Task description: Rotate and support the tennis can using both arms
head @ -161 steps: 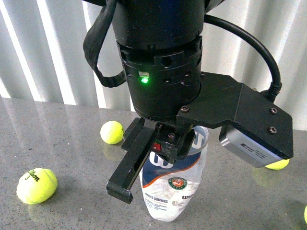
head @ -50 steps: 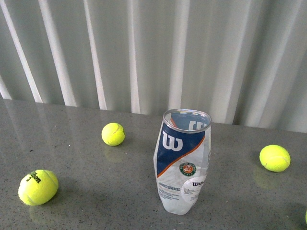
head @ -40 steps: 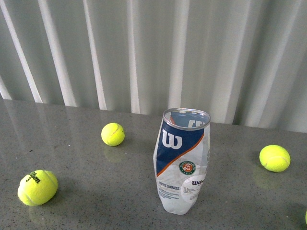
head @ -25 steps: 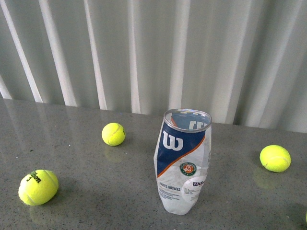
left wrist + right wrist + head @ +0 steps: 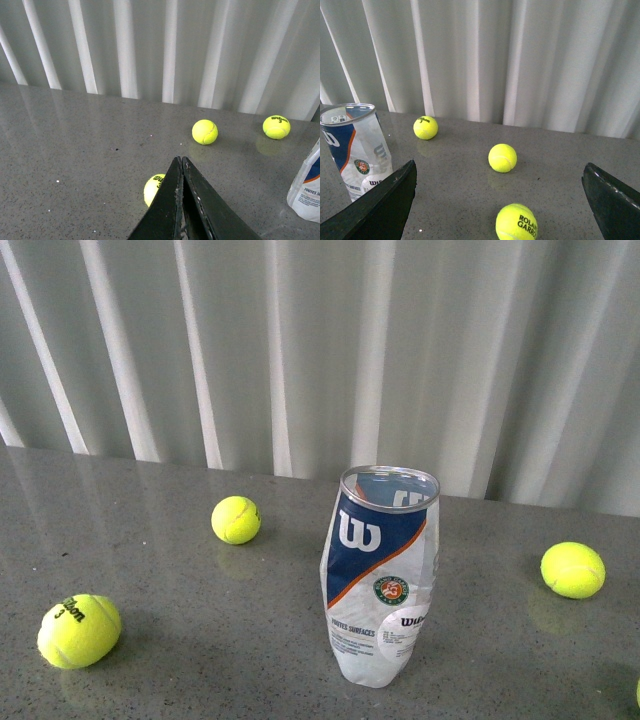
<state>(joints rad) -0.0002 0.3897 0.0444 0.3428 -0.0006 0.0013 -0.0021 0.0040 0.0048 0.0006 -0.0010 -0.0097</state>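
We see tennis can (image 5: 382, 580) upright on table (image 5: 200, 640), untouched | left gripper (image 5: 181, 165) clenched, empty | right gripper (image 5: 500, 200) spread wide

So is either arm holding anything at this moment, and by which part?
Nothing is held. The crinkled clear plastic tennis can stands free on the grey table. The left gripper is shut on nothing; the right gripper is wide open.

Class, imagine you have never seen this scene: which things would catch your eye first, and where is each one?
The crumpled tennis can stands upright and open-topped on the grey table, nothing holding it. Bright yellow tennis balls lie scattered around it, one with a "3" at front left, another out to the right. In the wrist views, the left gripper is shut and the right gripper gapes wide.
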